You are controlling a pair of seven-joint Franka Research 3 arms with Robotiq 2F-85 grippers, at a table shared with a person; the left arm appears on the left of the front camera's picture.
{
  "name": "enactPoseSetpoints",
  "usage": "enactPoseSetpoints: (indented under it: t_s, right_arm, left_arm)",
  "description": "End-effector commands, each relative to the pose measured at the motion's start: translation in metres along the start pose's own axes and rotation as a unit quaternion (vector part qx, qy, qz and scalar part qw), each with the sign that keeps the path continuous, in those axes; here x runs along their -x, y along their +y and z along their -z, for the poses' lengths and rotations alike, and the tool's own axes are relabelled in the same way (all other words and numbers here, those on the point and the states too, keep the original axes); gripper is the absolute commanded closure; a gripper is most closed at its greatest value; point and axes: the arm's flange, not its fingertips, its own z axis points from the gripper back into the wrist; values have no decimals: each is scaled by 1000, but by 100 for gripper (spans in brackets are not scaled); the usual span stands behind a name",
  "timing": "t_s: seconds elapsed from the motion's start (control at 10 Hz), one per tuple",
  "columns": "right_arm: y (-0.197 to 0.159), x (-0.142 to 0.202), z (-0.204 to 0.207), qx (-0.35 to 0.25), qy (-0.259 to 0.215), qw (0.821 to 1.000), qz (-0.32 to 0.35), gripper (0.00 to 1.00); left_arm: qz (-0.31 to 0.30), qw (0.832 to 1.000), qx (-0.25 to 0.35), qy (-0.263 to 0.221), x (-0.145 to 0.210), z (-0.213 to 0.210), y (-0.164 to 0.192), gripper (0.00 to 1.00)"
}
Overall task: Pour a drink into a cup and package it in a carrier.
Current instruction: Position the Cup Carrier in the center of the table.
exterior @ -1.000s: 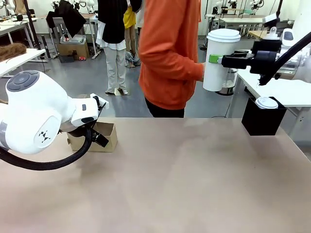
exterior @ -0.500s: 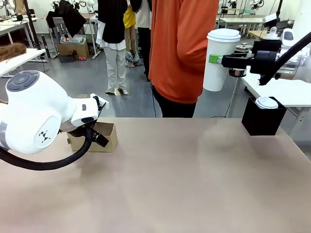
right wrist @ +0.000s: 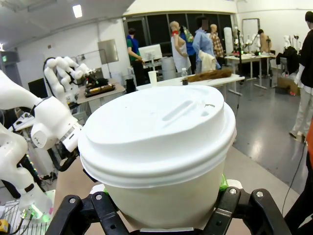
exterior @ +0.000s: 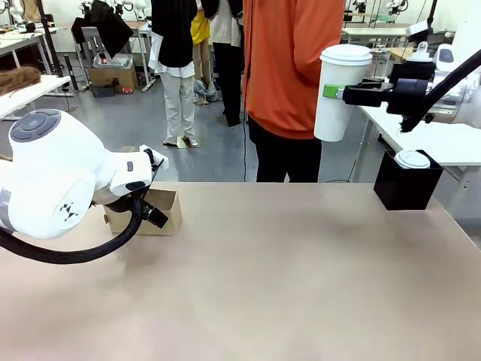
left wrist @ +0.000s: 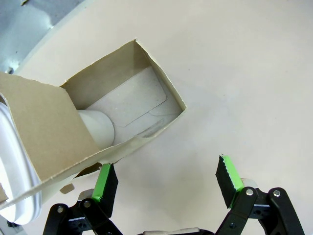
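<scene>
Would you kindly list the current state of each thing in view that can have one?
cup: lidded, upright, held in the air.
right gripper: shut on the cup.
left gripper: open, empty, beside the carrier.
carrier: on the table, one compartment empty, a second white cup standing in it.
black box: on the table, a third cup, lidded, inside.

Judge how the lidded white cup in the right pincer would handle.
The cup looks paper, so its wall probably dents under a hard squeeze. Tall and narrow, it likely tips easily once set down. Its lid should limit spills; how full it is cannot be seen.
</scene>
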Motion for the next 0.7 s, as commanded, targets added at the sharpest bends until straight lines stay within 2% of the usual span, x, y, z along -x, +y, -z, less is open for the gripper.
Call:
enactPoseSetpoints:
  t_s: [0.0, 0.3, 0.6]
  right_arm:
    - [2, -4, 1, -4, -4, 1000, -3, 20]
    - [2, -4, 1, -4, -4, 1000, -3, 20]
    - [2, -4, 1, -4, -4, 1000, -3, 20]
  left_arm:
    - [-16, 1000, 7, 3, -6, -16, 4, 0]
    - [-79, 995, 27, 59, -35, -82, 16, 0]
    - [-149, 980, 34, 127, -81, -136, 61, 0]
